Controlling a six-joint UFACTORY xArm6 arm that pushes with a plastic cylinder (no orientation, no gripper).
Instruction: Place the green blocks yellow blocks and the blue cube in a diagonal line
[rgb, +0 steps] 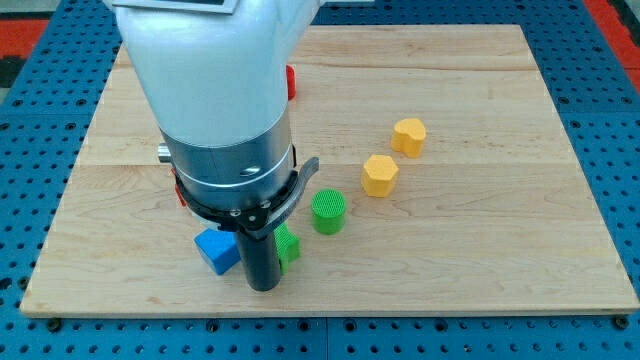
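Observation:
My tip (263, 287) rests on the wooden board (480, 250) near the view's bottom, between a blue cube (216, 250) on its left and a green block (288, 246) on its right, close to both. The green block's shape is partly hidden by the rod. A green cylinder (328, 211) stands up and right of it. A yellow hexagonal block (379, 175) and a yellow heart-shaped block (408, 136) continue up to the right. Together these blocks form a rising diagonal.
The arm's white and grey body (220, 110) covers the board's upper left middle. A red block (291, 82) peeks out at its right edge, and a sliver of red (178, 192) shows at its left. Blue perforated table surrounds the board.

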